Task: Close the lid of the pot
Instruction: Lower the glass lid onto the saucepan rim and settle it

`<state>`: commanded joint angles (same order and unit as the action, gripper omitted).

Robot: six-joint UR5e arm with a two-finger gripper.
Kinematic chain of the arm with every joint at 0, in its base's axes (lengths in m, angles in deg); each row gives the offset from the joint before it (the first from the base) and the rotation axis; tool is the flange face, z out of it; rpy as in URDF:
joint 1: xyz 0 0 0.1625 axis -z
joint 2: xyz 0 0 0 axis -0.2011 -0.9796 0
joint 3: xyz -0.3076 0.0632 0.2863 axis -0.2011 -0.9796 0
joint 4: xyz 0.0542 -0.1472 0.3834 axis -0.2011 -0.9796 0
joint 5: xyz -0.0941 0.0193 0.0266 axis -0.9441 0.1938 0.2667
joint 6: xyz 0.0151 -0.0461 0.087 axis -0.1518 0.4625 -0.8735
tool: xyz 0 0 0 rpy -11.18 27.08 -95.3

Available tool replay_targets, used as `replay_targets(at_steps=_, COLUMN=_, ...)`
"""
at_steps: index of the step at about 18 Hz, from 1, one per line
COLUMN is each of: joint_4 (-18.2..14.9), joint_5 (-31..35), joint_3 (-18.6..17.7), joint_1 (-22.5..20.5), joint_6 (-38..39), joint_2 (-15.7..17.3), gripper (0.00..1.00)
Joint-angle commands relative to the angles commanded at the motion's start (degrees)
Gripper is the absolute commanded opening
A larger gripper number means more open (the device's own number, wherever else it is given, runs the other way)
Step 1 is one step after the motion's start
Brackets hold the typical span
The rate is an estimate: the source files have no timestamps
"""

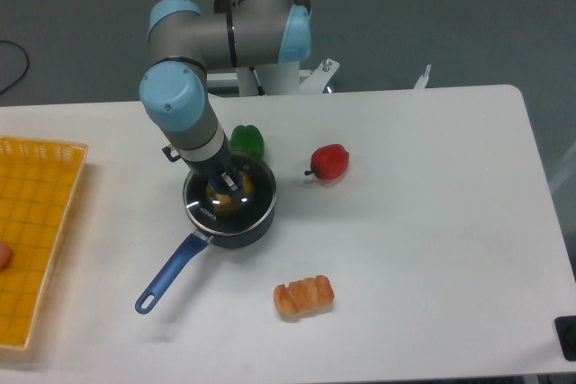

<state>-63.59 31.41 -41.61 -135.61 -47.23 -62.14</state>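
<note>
The dark blue pot (241,233) stands left of the table's middle, its lighter blue handle (171,274) pointing to the front left. The glass pot lid (255,208) with its metal rim lies over the pot's mouth, its printed mark at the front left. Something yellow shows through the glass. My gripper (226,184) reaches straight down onto the lid's centre. Its fingers are closed around the knob, which they mostly hide. I cannot tell whether the lid rests fully on the rim or hovers just above it.
A green pepper (247,140) sits right behind the pot, touching or nearly touching it. A red pepper (330,162) lies to the right. An orange-and-white food piece (304,296) lies in front. A yellow basket (31,231) stands at the left edge.
</note>
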Motion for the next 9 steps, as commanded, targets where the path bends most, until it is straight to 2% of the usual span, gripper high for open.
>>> replay_targets(at_steps=9, joint_4=1.2, joint_5=-0.6, joint_3=-1.0, joint_1=-0.4, joint_6=-2.7, joint_2=0.0, gripper=0.58)
